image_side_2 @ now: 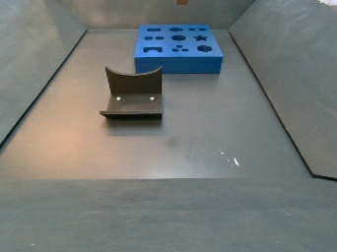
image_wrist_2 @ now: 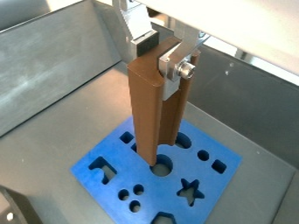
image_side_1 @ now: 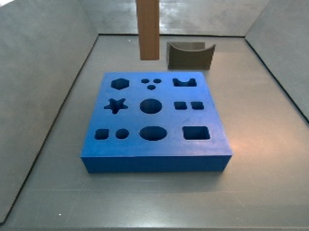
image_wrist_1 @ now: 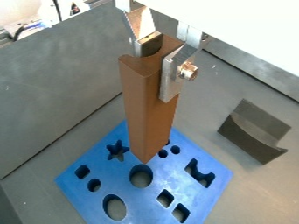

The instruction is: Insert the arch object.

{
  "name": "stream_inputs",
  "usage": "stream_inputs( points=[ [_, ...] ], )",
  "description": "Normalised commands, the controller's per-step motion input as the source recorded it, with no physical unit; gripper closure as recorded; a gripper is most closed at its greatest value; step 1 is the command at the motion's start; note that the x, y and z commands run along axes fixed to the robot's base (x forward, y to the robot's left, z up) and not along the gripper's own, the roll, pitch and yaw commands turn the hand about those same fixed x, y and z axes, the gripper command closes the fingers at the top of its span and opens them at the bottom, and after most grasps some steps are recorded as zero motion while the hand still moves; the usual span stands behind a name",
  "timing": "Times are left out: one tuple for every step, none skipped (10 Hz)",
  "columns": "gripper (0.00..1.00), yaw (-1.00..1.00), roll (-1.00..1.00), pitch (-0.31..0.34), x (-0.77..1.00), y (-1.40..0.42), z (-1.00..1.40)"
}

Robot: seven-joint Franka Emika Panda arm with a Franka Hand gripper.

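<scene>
The arch object point(image_wrist_1: 146, 105) is a tall orange-brown bar and hangs upright in my gripper point(image_wrist_1: 160, 59). The gripper is shut on its upper end, with one silver finger point(image_wrist_1: 176, 74) flat against a side. Both wrist views show the grip, and the gripper point(image_wrist_2: 160, 57) holds the bar point(image_wrist_2: 149, 114) above the blue board point(image_wrist_2: 117, 149). The bar's lower end is over the middle of the board point(image_wrist_1: 105, 188), near the round hole point(image_wrist_1: 140, 177) and apart from the arch-shaped cutout point(image_wrist_1: 201, 171). In a side view the bar point(image_side_1: 146, 27) shows above the board's point(image_side_1: 157, 149) far edge, with the gripper out of frame.
The dark fixture point(image_side_1: 190, 54) with a curved dip stands on the floor beyond the board, and also shows in the wrist view point(image_wrist_1: 251, 131) and the side view point(image_side_2: 132, 94). Grey walls point(image_side_1: 54, 108) enclose the floor. The board point(image_side_2: 180, 61) has several shaped holes.
</scene>
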Motion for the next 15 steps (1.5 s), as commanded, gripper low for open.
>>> stream_inputs(
  points=[
    [1.00, -0.81, 0.06, -0.007, 0.40, 0.15, -0.19],
    [1.00, -0.80, 0.07, -0.004, 0.40, 0.15, -0.20],
    [1.00, -0.80, 0.07, -0.001, 0.40, 0.15, -0.20],
    [1.00, -0.82, 0.07, 0.000, 0.39, 0.14, -0.20],
    [1.00, -0.84, 0.07, 0.000, 0.36, 0.14, -0.19],
    [1.00, -0.86, 0.07, 0.000, 0.33, 0.13, -0.20],
    [1.00, -0.87, 0.06, -0.001, 0.31, 0.12, -0.20],
    [1.00, -0.87, 0.06, -0.003, 0.31, 0.12, -0.20],
    [1.00, -0.87, 0.06, -0.003, 0.31, 0.12, -0.20],
    [1.00, -0.87, 0.06, -0.003, 0.31, 0.12, -0.21],
    [1.00, -0.86, 0.07, -0.001, 0.31, 0.12, -0.21],
    [1.00, -0.86, 0.06, -0.003, 0.31, 0.12, -0.21],
    [1.00, -0.86, 0.06, -0.003, 0.31, 0.13, -0.21],
    [1.00, -0.86, 0.07, -0.003, 0.31, 0.13, -0.21],
    [1.00, -0.86, 0.07, 0.000, 0.31, 0.13, -0.22]
  ],
)
